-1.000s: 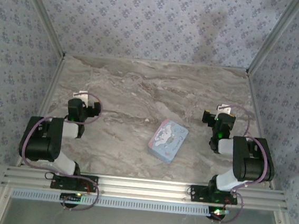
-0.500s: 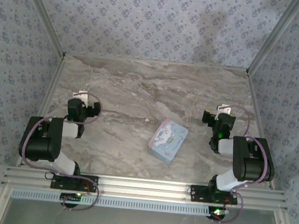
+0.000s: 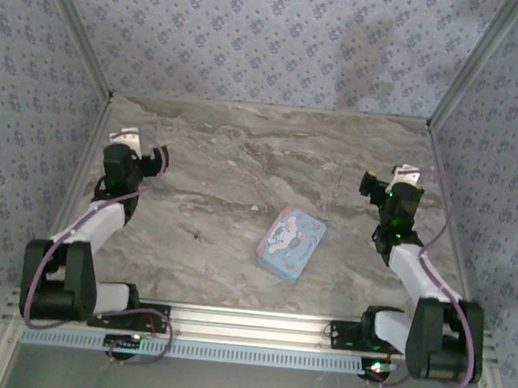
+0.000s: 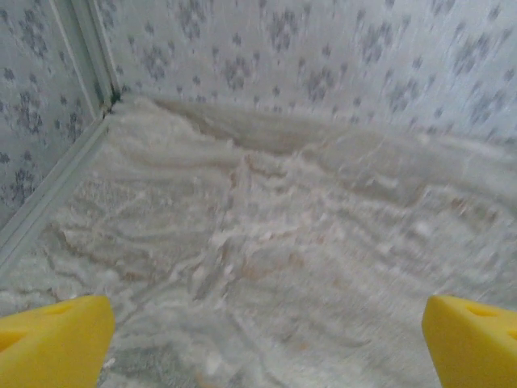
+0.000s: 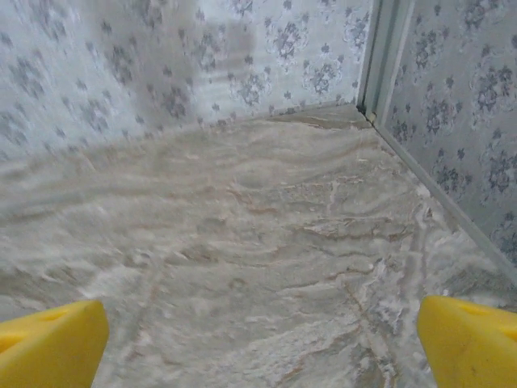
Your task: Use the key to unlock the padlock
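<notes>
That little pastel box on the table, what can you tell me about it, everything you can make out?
The box is small, flat and rectangular with rounded corners. Its lid is pale blue and pink with a white cartoon figure printed on it; it may be tin, though that is hard to tell. It looks closed and lies flat on the marble-patterned table, turned at an angle, a little right of the middle and towards the near edge. Only the table touches it.
</notes>
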You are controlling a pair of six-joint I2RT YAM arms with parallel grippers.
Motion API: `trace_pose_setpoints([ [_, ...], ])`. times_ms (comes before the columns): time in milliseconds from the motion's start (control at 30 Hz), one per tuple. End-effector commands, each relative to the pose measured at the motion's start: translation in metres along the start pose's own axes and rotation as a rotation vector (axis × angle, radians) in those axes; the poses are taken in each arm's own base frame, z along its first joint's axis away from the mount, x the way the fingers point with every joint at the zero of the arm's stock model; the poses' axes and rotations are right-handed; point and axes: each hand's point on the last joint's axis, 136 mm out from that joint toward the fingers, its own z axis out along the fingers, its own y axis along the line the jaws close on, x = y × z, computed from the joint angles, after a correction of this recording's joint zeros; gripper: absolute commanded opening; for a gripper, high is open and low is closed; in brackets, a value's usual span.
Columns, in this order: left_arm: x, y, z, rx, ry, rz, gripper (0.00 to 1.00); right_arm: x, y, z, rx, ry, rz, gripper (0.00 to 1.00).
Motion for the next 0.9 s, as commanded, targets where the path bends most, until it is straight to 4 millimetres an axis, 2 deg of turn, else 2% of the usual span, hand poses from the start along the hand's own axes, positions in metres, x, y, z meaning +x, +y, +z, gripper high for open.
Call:
trace_pose_setpoints([
  [0, 0.007, -0.003, -0.012, 0.025, 0.125, -0.266, 0.98, 0.026, -0.015, -0.023, 0.084, 0.208, 0.288, 1.0],
  [33, 0.007, -0.01, -0.015, 0.065, 0.142, -0.298, 0.98, 0.036, -0.014, -0.029, 0.082, 0.268, 0.413, 1.0],
  [133, 0.012, -0.036, -0.025, 0.196, 0.196, -0.371, 0.97, 0.035, 0.008, -0.033, -0.102, 0.302, 0.471, 1.0],
  [200, 0.02, -0.052, -0.034, 0.246, 0.244, -0.389, 0.91, 0.041, 0.023, -0.039, -0.166, 0.363, 0.485, 0.98],
  [400, 0.062, -0.115, -0.072, 0.384, 0.399, -0.33, 0.86, 0.08, 0.066, -0.063, -0.269, 0.583, 0.472, 0.85],
  [533, 0.1, -0.152, -0.099, 0.452, 0.484, -0.281, 0.84, 0.111, 0.084, -0.082, -0.273, 0.693, 0.483, 0.83],
  [667, 0.126, -0.172, -0.119, 0.493, 0.534, -0.251, 0.84, 0.143, 0.106, -0.1, -0.289, 0.786, 0.466, 0.82],
  [867, 0.137, -0.184, -0.139, 0.519, 0.564, -0.207, 0.86, 0.159, 0.131, -0.11, -0.326, 0.842, 0.461, 0.82],
])
